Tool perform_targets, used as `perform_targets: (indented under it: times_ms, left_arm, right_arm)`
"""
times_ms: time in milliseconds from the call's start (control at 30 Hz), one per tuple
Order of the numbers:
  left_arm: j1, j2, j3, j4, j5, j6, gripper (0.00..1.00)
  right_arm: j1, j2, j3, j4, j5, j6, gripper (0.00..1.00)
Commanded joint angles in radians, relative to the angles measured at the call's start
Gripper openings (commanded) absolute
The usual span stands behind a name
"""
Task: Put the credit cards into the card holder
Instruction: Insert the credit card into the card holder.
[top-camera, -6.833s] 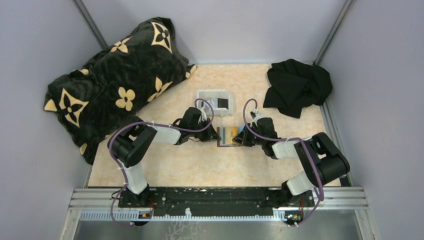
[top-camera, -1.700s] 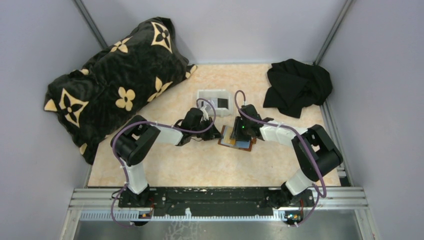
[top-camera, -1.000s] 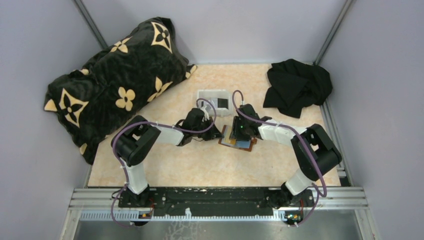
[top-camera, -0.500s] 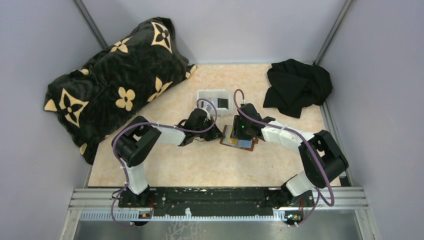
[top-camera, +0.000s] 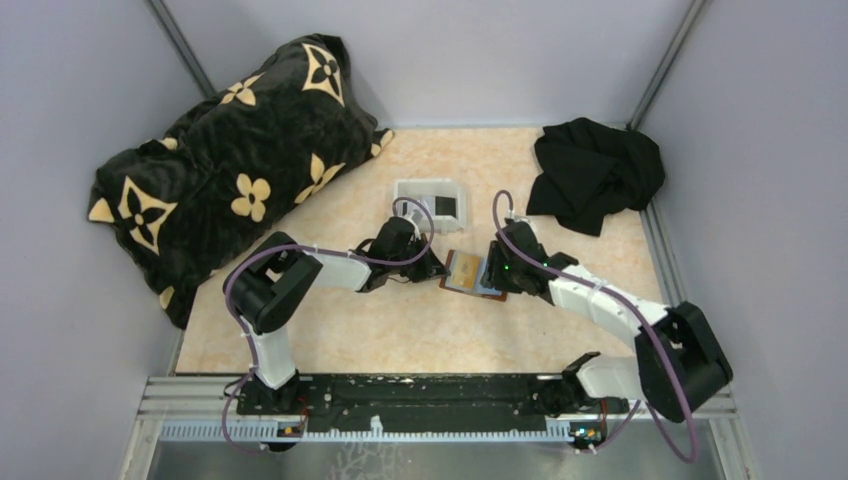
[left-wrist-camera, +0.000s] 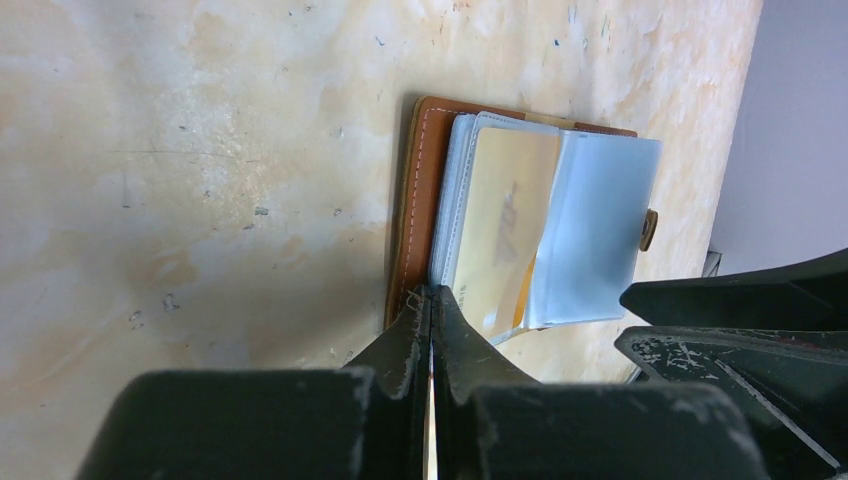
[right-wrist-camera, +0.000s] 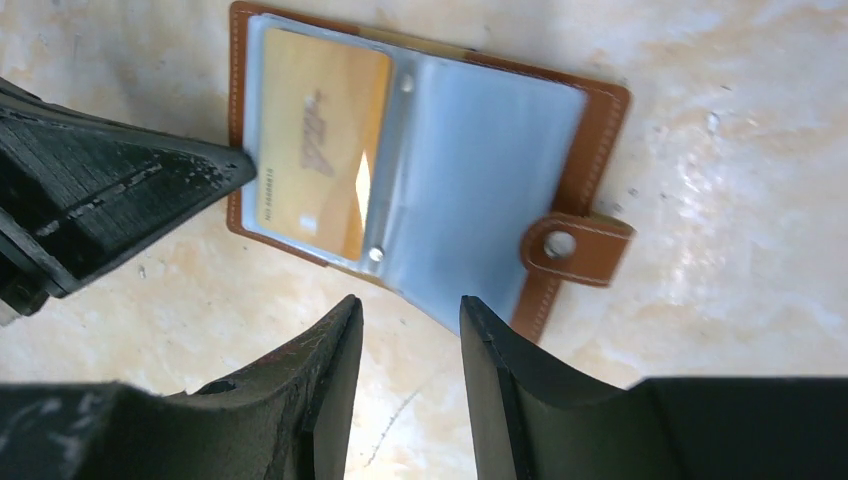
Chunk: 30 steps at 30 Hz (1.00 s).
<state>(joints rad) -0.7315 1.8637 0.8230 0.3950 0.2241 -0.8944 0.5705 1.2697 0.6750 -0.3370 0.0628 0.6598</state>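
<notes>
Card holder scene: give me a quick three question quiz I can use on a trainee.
1. True or false: the left fingers are spread wide apart.
2. Which colour is the card showing in the clear sleeve of the card holder? A black, B gold, C silver.
3. What do the right fingers hold?
Key: 1 false, they are shut; 2 B; 3 nothing, they are open and empty.

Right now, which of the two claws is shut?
The left claw: its fingers are pressed together, with the tip at the edge of the card holder. The right claw shows a clear gap between its fingers.
</notes>
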Motion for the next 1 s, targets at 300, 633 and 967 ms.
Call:
perform_targets:
  times_ms: [300,633,967]
  left_arm:
    - [-0.008,0.053,-0.03,-0.156,-0.052,0.026,0.02]
    - [-0.008,0.066,-0.021,-0.157,-0.047,0.028,0.02]
    - [-0.008,0.07,-0.021,-0.163,-0.045,0.032,0.02]
  right_arm:
    - [-0.045,-0.237,-0.144,-0.023,0.023,0.074,0.5]
    - [-0.09,-0.289,-0.262,0.083,-0.026,0.113,0.54]
    - [-0.116,-0.377,-0.351,0.219,-0.068,0.155,0.54]
